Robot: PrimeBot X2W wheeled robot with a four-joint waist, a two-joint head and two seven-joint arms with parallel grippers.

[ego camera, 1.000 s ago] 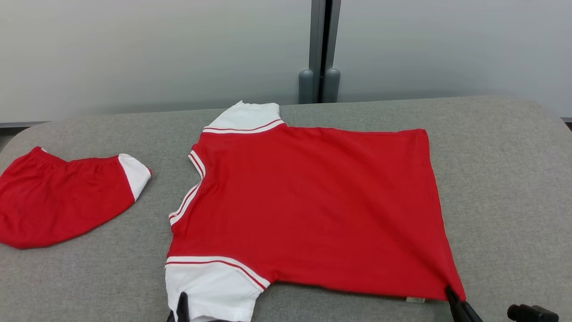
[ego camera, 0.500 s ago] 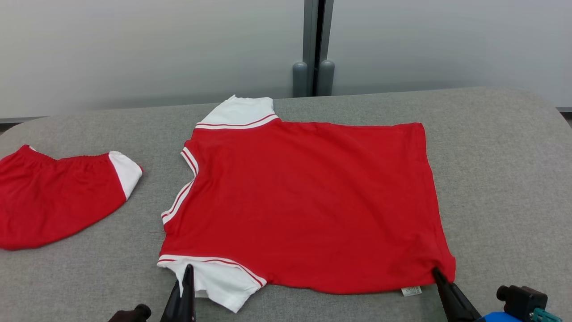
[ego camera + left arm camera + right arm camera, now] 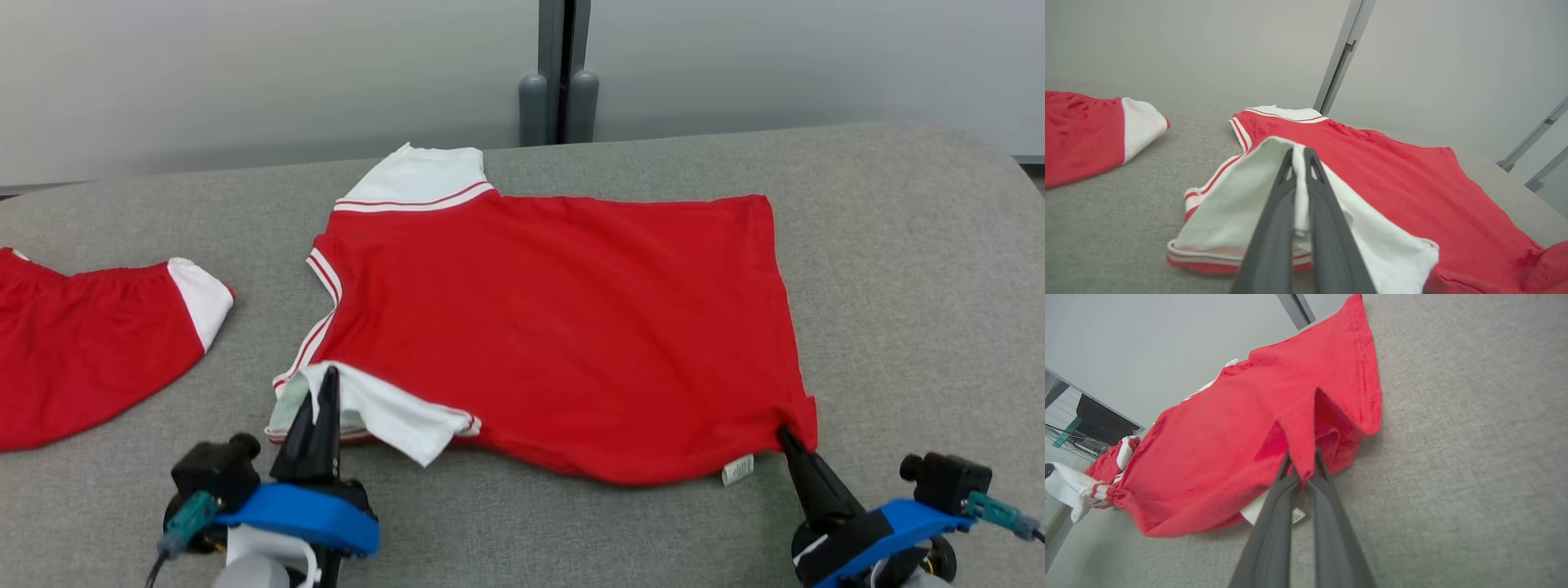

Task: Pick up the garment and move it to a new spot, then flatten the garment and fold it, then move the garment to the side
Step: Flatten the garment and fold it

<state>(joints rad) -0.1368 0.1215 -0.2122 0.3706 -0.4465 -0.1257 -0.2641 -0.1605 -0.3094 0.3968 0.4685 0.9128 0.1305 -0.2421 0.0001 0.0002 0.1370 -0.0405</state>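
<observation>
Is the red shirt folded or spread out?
Spread: shirt lies flat, only near sleeve and hem corner pinched up.

R. gripper: fingers closed on a pinched hem corner of the red shirt, cloth rising in a peak betw. the tips. Rest of shirt spreads leftward over the grey fabric table. Under its near edge hangs a white label. At shirt's left end, a white sleeve w/ red stripes.
</observation>
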